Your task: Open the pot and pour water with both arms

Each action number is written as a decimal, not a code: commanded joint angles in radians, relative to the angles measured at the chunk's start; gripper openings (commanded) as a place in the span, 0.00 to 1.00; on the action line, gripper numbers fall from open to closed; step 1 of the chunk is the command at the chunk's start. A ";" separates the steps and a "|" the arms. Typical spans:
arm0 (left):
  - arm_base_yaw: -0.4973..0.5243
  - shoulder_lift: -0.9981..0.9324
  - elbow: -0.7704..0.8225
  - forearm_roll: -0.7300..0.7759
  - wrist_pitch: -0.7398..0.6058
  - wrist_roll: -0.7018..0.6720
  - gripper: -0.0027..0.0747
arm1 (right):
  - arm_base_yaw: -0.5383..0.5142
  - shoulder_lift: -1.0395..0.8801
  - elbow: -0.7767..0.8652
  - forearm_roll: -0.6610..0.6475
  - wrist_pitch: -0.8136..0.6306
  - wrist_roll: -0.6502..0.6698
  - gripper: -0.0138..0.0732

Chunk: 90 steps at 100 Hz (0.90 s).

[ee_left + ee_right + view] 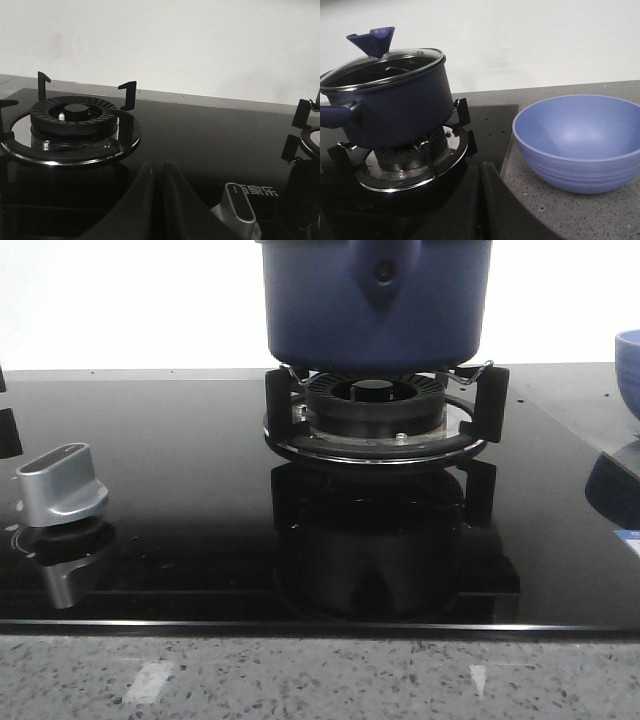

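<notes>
Pot: the dark navy pot (375,300) is sitting on the black prongs of the right burner (375,415), its teardrop handle bracket with the round hole facing the front camera; its upper part is running out of that view.
Lid: in the right wrist view a glass lid (382,65) with a metal rim is lying closed on the pot (395,107), and a blue knob (372,40) is standing up from it.
Pot handle: a navy side handle (332,114) is sticking out toward the edge of the right wrist view.
Bowl: a lighter blue bowl (580,142) is resting upright on the speckled grey bench (570,210), just beside the cooktop's edge and apart from the pot; only a sliver of it (629,365) is showing in the front view.
Cooktop: the glossy black glass (180,490) is reflecting the burner and the silver knob (62,485).
Left burner: bare of cookware, its prongs (75,120) are standing free in the left wrist view.
Left hand: its dark fingers (155,205) are appearing pressed together, gripping nothing, hovering low over the glass near a silver knob (240,205).
Right hand: its fingers (477,200) are likewise looking pressed together and gripping nothing, between the pot's burner and the bowl, touching neither.
</notes>
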 commanded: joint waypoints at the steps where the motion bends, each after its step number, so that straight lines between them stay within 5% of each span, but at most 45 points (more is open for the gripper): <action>1: -0.007 -0.028 0.032 -0.001 -0.087 -0.008 0.01 | 0.001 0.011 -0.026 0.009 -0.068 -0.011 0.09; 21: -0.007 -0.028 0.032 -0.001 -0.087 -0.008 0.01 | 0.001 0.011 -0.026 -0.005 -0.068 -0.011 0.09; 29: -0.007 -0.028 0.032 -0.001 -0.087 -0.008 0.01 | 0.001 0.011 -0.026 -0.131 -0.072 -0.009 0.09; 45: -0.007 -0.028 0.032 -0.001 -0.087 -0.008 0.01 | -0.030 0.011 0.033 -0.352 -0.219 0.231 0.09; 56: -0.007 -0.028 0.032 -0.001 -0.087 -0.008 0.01 | -0.078 0.008 0.114 -0.378 -0.320 0.253 0.09; 73: -0.007 -0.028 0.032 -0.001 -0.087 -0.008 0.01 | -0.100 -0.063 0.226 -0.533 -0.323 0.380 0.09; 90: -0.007 -0.028 0.032 -0.001 -0.087 -0.008 0.01 | -0.100 -0.154 0.275 -0.544 -0.234 0.413 0.09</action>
